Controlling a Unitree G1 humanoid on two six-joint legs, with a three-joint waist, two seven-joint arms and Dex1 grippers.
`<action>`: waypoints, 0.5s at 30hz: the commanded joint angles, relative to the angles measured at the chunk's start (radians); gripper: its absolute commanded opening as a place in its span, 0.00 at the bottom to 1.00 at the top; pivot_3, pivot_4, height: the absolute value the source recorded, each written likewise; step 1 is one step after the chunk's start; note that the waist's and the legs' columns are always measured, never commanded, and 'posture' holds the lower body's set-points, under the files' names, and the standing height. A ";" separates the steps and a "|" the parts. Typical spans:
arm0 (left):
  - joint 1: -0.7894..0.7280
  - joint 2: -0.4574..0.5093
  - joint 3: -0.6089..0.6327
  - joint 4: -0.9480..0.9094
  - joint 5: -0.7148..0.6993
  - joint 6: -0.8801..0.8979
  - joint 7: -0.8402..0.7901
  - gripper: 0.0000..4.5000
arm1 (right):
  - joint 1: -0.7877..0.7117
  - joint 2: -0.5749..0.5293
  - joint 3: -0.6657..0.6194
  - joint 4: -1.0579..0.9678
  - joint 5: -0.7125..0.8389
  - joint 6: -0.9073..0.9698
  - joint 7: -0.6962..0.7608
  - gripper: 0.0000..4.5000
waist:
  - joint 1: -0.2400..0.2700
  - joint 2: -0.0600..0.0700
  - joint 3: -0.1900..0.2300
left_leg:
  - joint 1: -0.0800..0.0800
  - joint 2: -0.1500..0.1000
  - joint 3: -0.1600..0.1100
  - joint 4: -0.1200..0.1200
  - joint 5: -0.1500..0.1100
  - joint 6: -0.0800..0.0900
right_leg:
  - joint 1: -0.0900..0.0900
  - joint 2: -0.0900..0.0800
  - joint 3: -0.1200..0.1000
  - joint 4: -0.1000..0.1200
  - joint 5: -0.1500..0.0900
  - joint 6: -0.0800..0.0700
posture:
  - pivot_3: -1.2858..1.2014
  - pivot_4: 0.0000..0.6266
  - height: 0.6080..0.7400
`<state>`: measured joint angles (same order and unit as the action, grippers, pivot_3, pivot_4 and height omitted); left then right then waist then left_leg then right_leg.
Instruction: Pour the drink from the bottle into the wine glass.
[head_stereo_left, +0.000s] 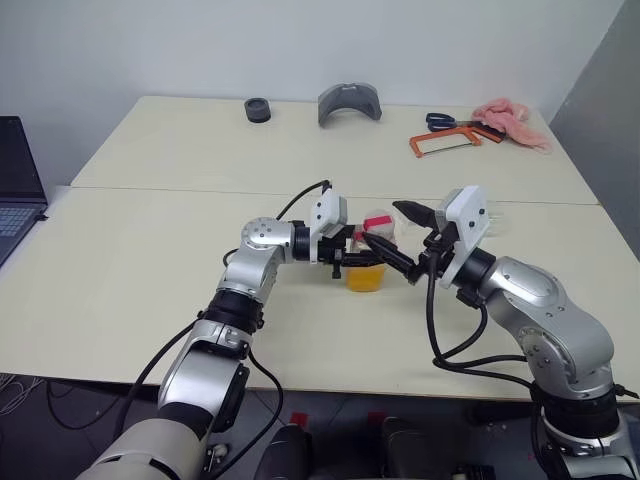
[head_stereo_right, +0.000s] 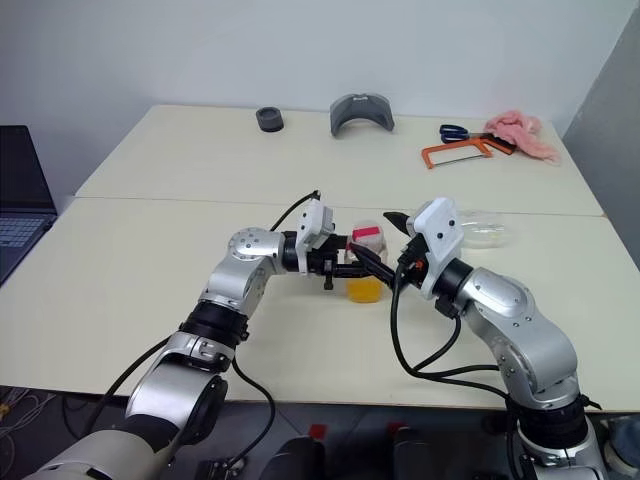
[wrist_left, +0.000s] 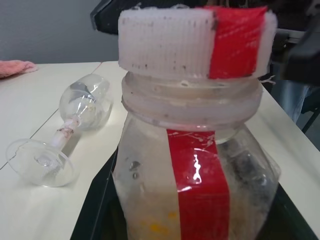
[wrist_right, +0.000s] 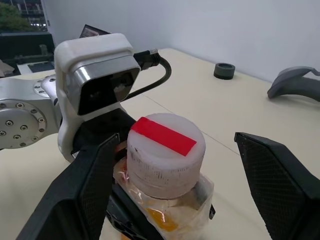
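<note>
the small clear plastic bottle (head_stereo_right: 364, 262) with its white red-taped cap (wrist_right: 165, 152) is clamped upright by the left gripper (head_stereo_right: 350, 268), steadying it. the right gripper (wrist_right: 185, 200) is spread wide around the cap, probably for unscrewing. the clear stemmed wine glass (wrist_left: 65, 135) is lying tipped over.

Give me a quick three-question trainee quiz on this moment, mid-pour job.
1. True or false: the wine glass stands upright.
2. Which end effector grips the bottle: A left, B right, C neither?
3. What sits on the bottle's neck?

Key:
1. False; it lies on its side on the table.
2. A; the right one is open, its fingers either side of the cap.
3. The cap, still on.
</note>
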<state>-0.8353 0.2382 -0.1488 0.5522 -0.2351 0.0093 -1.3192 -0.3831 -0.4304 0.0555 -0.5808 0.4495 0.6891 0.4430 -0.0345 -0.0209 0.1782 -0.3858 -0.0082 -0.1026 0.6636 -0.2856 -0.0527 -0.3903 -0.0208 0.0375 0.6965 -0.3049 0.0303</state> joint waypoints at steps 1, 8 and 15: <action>-0.006 -0.004 0.014 -0.052 -0.026 -0.009 0.003 0.38 | -0.021 0.000 -0.011 -0.018 -0.009 -0.026 -0.001 0.87 | 0.000 0.000 0.000 | 0.000 0.000 0.000 0.000 0.000 0.000 | 0.000 0.000 0.000 0.000 0.000 0.000 | 0.52 0.24 1.00; 0.003 -0.005 0.014 -0.064 -0.026 -0.006 0.009 0.38 | -0.028 0.002 -0.010 -0.009 -0.025 -0.029 -0.009 0.87 | 0.000 0.000 0.000 | 0.000 0.000 0.000 0.000 0.000 0.000 | 0.000 0.000 0.000 0.000 0.000 0.000 | 0.52 0.24 1.00; 0.008 -0.004 0.014 -0.068 -0.026 -0.004 0.014 0.38 | -0.036 0.013 -0.007 -0.007 -0.012 -0.022 0.000 0.87 | 0.000 0.000 0.000 | 0.000 0.000 0.000 0.000 0.000 0.000 | 0.000 0.000 0.000 0.000 0.000 0.000 | 0.52 0.24 1.00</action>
<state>-0.8226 0.2369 -0.1488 0.5384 -0.2352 0.0133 -1.3052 -0.4031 -0.4217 0.0598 -0.5689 0.4289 0.6836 0.4385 -0.0346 -0.0209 0.1782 -0.3857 -0.0082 -0.1028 0.6636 -0.2856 -0.0526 -0.3904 -0.0208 0.0375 0.6965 -0.3049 0.0303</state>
